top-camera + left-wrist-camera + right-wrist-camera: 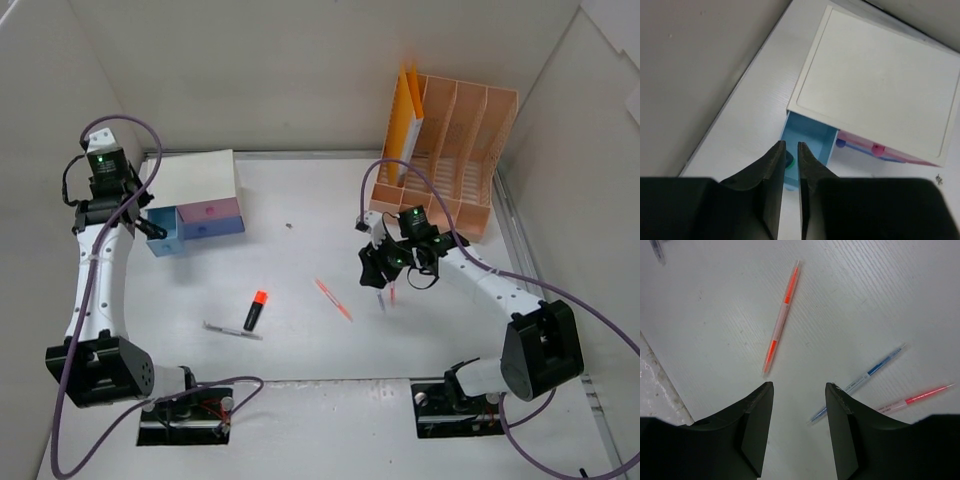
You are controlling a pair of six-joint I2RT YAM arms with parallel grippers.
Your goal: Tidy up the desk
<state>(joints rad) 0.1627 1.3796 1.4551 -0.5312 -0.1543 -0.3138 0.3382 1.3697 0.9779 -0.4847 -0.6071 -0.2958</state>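
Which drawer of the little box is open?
The blue drawer, at the left end of the drawer box: it is pulled out, while the pink drawer and purple drawer sit pushed in.

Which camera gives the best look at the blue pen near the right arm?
The right wrist view: the blue pen shows nearly full length, a short stretch hidden behind a finger. The top external view shows only a sliver of it under the right arm. The left wrist view misses it entirely.
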